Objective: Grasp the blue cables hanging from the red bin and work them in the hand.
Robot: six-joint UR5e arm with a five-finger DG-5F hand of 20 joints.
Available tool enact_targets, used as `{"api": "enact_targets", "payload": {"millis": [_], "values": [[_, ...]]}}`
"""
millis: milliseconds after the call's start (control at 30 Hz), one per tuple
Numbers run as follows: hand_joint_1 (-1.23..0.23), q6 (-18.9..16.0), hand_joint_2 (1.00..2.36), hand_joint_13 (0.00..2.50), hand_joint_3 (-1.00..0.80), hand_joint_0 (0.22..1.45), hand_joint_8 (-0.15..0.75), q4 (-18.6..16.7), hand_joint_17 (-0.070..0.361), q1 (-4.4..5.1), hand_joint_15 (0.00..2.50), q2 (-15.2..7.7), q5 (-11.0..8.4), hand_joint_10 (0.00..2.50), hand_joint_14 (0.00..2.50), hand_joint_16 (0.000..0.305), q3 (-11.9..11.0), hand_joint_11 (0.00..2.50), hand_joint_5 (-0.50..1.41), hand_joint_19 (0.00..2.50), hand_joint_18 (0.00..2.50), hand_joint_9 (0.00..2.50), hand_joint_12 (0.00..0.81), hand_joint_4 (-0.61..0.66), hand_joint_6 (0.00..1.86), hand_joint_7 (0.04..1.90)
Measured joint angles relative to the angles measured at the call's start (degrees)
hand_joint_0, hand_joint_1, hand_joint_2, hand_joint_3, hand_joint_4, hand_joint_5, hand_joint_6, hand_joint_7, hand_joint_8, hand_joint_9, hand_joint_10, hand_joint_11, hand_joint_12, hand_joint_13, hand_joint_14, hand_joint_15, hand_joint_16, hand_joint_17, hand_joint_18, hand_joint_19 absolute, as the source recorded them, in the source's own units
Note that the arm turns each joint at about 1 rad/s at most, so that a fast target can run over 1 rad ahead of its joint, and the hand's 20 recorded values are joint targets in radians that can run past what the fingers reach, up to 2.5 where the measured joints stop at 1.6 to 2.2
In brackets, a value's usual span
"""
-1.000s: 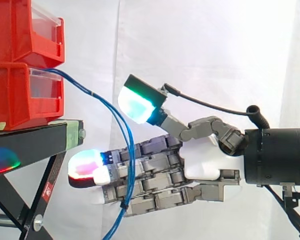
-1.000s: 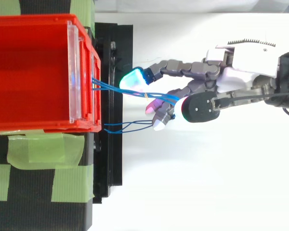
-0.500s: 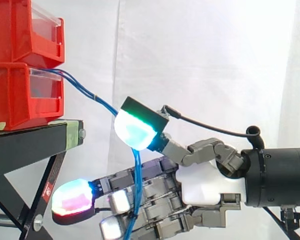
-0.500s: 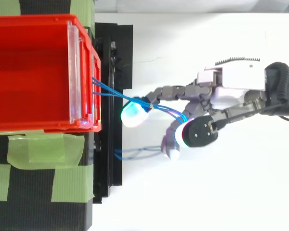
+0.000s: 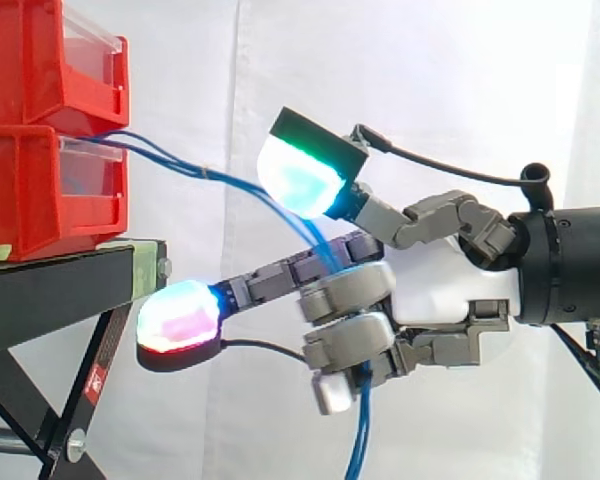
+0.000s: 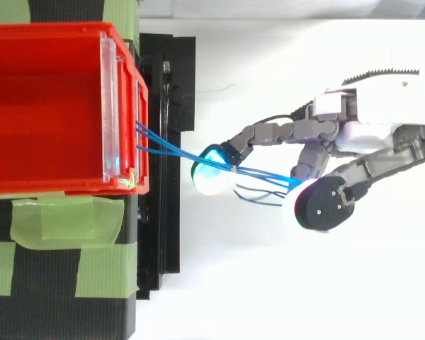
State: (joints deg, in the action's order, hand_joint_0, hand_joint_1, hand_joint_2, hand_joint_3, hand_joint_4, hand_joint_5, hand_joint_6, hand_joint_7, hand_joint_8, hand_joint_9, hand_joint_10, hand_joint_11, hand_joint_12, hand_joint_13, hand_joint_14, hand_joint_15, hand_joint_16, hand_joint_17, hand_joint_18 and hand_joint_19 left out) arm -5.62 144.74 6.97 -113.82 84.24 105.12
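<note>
Hand: the hand (image 5: 435, 295) is reaching in from the right, just clear of the stand (image 5: 60, 285) and about level with its top.
Grip: most of its fingers (image 5: 348, 292) are curling in and closing round the cables (image 5: 230, 182), which are passing between them and the palm.
Straight finger: one is stretching out toward the stand, its glowing pad (image 5: 178, 316) hanging just short of the stand's edge.
Thumb: it is standing up above the cables, its green pad (image 5: 300, 182) not pressing on them.
Cables: the blue strands are leaving the front of the lower red bin (image 5: 40, 190), slanting down and rightward across the gap into the hand, then dropping straight down below the curled fingers.
From above: the strands (image 6: 258, 174) are running together from the bin (image 6: 49, 28) past the cyan pad (image 6: 211, 176).
</note>
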Motion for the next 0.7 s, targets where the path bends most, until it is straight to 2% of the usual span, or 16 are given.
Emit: {"api": "enact_targets", "payload": {"millis": [33,100,133,200,400,500,600,700], "values": [[-0.56,-0.04,1.0,1.27,-0.91,0.84,0.287,0.12,0.134,-0.06,1.64,0.04,0.01,0.94,0.29,0.06,0.0,1.62,0.05,0.97,1.08,1.05,0.419,0.31,0.01,0.86],[-0.56,-0.18,1.0,1.24,-0.91,0.84,0.292,0.4,0.133,-0.3,1.61,0.17,0.03,1.12,0.54,0.059,0.0,1.61,0.06,1.04,1.13,1.03,0.413,0.31,0.01,0.86],[-0.56,-0.2,1.0,1.22,-0.92,0.85,0.289,0.43,0.133,-0.34,1.59,0.21,0.03,1.14,0.68,0.059,0.0,1.63,0.06,1.08,1.15,1.02,0.416,0.31,0.01,0.86],[-0.56,-0.24,1.0,1.21,-0.92,0.85,0.293,0.54,0.132,-0.48,1.54,0.48,0.01,1.2,0.8,0.058,0.0,1.59,0.06,1.14,1.16,0.99,0.416,0.31,0.01,0.86],[-0.56,-0.28,1.0,1.19,-0.92,0.84,0.288,0.77,0.133,-0.75,1.54,2.15,-0.9,1.16,0.85,0.059,-0.07,1.57,0.04,1.15,1.16,0.97,0.413,0.3,0.01,0.86],[-0.56,-0.91,1.0,1.18,-0.93,0.84,0.292,1.66,0.133,-0.89,1.53,2.5,-3.02,1.14,0.87,0.059,-0.38,1.56,0.04,1.16,1.16,0.96,0.412,0.3,0.01,0.86],[-0.56,-1.9,1.0,1.18,-0.93,0.84,0.295,2.93,0.134,-0.86,1.52,2.6,-6.11,1.13,0.88,0.059,-1.19,1.58,0.04,1.15,1.16,0.96,0.412,0.3,0.01,0.86],[-0.56,-2.37,1.0,1.18,-0.93,0.84,0.295,5.0,0.134,-0.86,1.53,2.61,-7.35,1.14,0.88,0.059,-2.89,1.58,0.04,1.17,1.16,0.96,0.412,0.3,0.01,0.86]]}}
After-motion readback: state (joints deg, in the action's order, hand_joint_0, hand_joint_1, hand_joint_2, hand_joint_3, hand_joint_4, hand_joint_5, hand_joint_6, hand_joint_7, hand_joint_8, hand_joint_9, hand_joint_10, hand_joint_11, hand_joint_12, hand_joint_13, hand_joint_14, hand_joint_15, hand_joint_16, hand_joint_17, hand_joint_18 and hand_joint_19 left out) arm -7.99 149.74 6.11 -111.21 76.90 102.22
